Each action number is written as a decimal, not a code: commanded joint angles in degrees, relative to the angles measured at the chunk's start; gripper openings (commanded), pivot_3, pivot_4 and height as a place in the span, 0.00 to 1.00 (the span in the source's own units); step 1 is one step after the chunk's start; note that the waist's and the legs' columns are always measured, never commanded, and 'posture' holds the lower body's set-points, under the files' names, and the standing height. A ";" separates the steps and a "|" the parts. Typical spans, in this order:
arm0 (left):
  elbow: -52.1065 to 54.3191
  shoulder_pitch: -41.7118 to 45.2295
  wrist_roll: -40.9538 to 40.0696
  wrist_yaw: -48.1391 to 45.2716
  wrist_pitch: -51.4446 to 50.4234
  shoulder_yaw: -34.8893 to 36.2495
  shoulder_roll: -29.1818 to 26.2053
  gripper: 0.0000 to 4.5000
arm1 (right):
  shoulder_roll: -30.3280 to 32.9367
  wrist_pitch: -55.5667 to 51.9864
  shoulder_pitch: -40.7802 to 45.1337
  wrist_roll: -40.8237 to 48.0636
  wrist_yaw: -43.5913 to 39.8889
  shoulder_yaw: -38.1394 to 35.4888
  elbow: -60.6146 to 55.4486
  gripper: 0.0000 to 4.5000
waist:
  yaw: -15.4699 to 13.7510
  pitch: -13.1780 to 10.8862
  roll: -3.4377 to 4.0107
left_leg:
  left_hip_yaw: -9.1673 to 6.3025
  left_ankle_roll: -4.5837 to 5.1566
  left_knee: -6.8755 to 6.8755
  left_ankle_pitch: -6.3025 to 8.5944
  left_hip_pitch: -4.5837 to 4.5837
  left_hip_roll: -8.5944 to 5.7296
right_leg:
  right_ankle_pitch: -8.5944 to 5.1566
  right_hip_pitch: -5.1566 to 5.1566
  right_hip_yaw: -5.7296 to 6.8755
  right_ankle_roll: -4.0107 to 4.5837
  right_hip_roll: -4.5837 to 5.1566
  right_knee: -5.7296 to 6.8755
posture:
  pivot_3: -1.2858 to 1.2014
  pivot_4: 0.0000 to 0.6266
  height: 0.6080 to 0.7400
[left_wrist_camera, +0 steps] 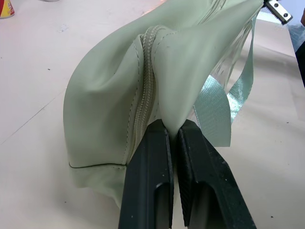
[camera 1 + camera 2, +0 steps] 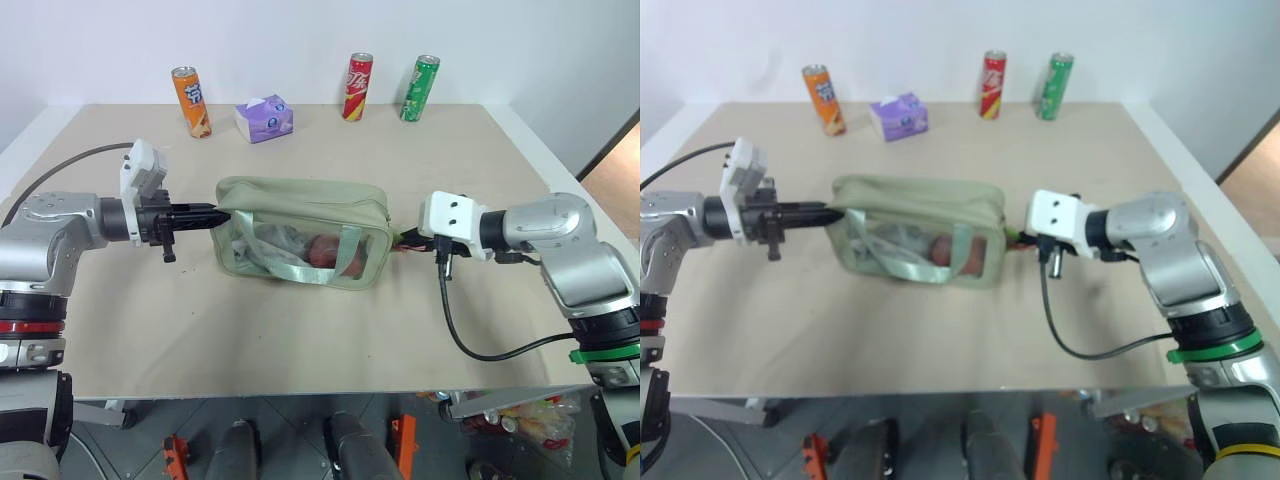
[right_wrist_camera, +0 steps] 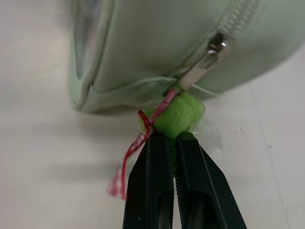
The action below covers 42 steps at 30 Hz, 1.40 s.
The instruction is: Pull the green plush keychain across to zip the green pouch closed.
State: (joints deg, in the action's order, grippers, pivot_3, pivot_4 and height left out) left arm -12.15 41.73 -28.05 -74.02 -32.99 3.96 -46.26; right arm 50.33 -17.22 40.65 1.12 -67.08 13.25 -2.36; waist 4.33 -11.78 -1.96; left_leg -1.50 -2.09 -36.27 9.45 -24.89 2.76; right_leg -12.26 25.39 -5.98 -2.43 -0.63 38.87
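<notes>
The green pouch (image 2: 300,232) is lying on the tan table (image 2: 300,330), mid-table, between the two arms. Its left end is being pinched by the left gripper (image 1: 174,136), whose black fingers (image 1: 147,181) are clamped flat on a fold of the sage fabric just beside the zipper track. That end is being lifted slightly off the surface.

The green plush keychain (image 3: 178,114) is sitting at the pouch's right end, hanging from the metal zipper pull (image 3: 207,59) by a pink loop. It is being gripped by the right gripper (image 3: 169,138), jaws closed tight on the fuzzy ball, with a red-and-white ribbon (image 3: 126,162) trailing off beside it.

Progress, as judged: the slider is being held at the far right end of the track, and the zipper seen from the left wrist is looking joined, teeth meshed along the visible run. The top seam in the head views is reading as one closed line. So the zip is being taken as closed or all but closed. What seems left is releasing both grips, perhaps after a last tug; whether the slider is fully seated against its stop cannot be told.

An orange can (image 2: 191,101), a purple tissue box (image 2: 264,118), a red can (image 2: 357,87) and a green can (image 2: 420,88) are standing well apart at the table's far edge.
</notes>
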 commanded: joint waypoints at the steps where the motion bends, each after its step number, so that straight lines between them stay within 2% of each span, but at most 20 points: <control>1: 1.49 -0.26 -0.23 0.52 -0.67 1.03 -1.23 0.00 | -0.64 1.22 -1.07 -1.92 -0.43 2.11 -2.12 0.00 | -0.01 0.00 0.00 | -0.01 0.00 0.00 0.00 0.00 0.00 | 0.00 0.00 0.01 0.00 0.00 0.00 | 0.52 0.24 1.00; 7: 2.08 -0.56 -0.45 0.73 -1.21 1.36 -1.40 0.00 | -1.00 3.38 -2.70 -3.91 -2.56 5.10 -2.73 0.00 | 0.00 0.00 0.00 | 0.00 0.00 0.00 0.00 0.03 0.00 | 0.01 -0.03 0.00 -0.01 0.00 0.00 | 0.52 0.24 1.00; 14: 2.57 -0.84 -0.69 1.05 -1.65 1.73 -1.39 0.00 | 3.25 8.55 -3.26 -11.27 -5.42 8.87 1.32 0.00 | 0.00 0.01 -0.02 | 0.01 0.00 0.01 0.00 0.10 0.00 | -0.01 -0.09 0.00 0.01 0.00 0.00 | 0.52 0.24 1.00; 21: 3.22 -1.46 -1.29 1.59 -1.84 2.03 -1.45 0.00 | 0.64 6.74 -2.43 -8.87 -6.60 7.33 -1.09 0.00 | 0.01 0.01 -0.02 | 0.00 0.00 0.00 0.00 0.18 0.01 | 0.00 -0.16 0.00 0.01 0.00 0.01 | 0.52 0.24 1.00; 25: 3.36 -1.57 -1.46 1.90 -1.81 1.93 -1.48 0.00 | -2.38 4.97 -0.59 -6.67 -4.69 4.80 0.10 0.00 | 0.01 0.01 -0.02 | 0.00 0.00 0.00 0.00 0.18 0.01 | 0.00 -0.15 0.00 0.00 0.00 0.00 | 0.52 0.24 1.00; 29: 3.90 -2.27 -1.62 2.70 -2.07 2.17 -1.54 0.00 | -4.31 0.58 3.10 -0.32 -3.71 -2.11 4.62 0.00 | 0.07 0.00 -0.01 | 0.02 -0.01 0.00 0.00 0.17 0.01 | 0.02 -0.14 -0.02 -0.01 -0.01 0.02 | 0.52 0.24 1.00; 35: 5.21 -3.84 -3.62 4.33 -4.13 4.27 -1.30 0.00 | 0.34 -6.06 4.18 11.22 -8.76 -12.56 6.71 0.00 | 0.00 0.00 -0.01 | 0.01 -0.01 0.04 0.00 0.13 0.00 | -0.02 -0.14 -0.02 -0.02 0.00 0.01 | 0.52 0.24 1.00; 42: 5.70 -4.22 -4.41 5.46 -4.32 4.56 -0.82 0.00 | 3.94 -7.61 1.37 13.89 -9.68 -14.23 5.85 0.00 | 0.27 0.00 0.00 | 0.02 -0.01 0.19 0.01 0.22 0.00 | -0.09 -0.12 -0.03 0.03 -0.01 0.02 | 0.52 0.24 1.00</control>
State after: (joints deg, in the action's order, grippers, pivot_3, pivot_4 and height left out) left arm -7.67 37.61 -31.68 -68.98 -37.10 7.05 -46.64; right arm 52.71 -24.67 41.48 13.85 -76.70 1.10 4.71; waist 4.60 -11.78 -1.96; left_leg -1.47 -2.10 -36.07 9.46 -24.65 2.77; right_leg -12.35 25.27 -6.02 -2.41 -0.64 38.90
